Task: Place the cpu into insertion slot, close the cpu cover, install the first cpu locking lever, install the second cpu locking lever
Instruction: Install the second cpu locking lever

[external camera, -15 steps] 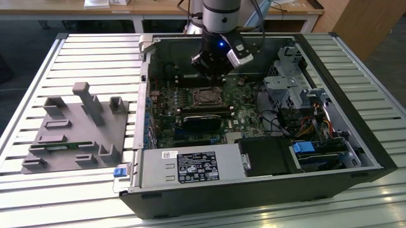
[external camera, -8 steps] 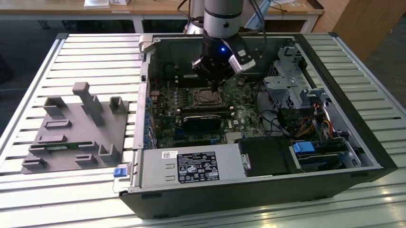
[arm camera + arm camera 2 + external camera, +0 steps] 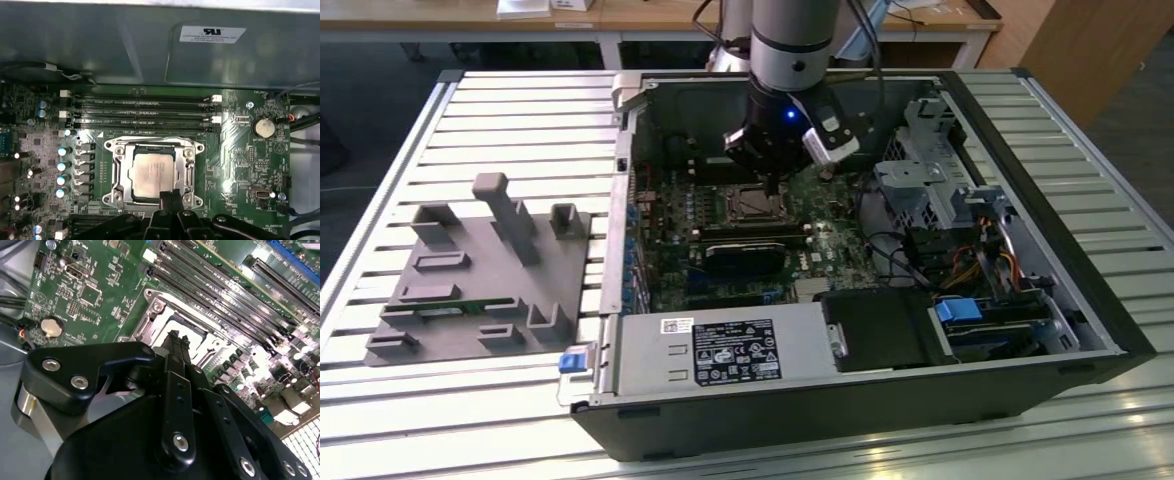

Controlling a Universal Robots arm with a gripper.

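Gleaming silver cpu seemingly under square metal cpu cover.

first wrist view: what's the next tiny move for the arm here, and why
Probably a short descent at the frame's edge to engage a locking lever. The cpu is already seated, the cpu cover looks flat over it, and the gripper sits right at that cover's edge. I cannot tell whether either lever is latched.
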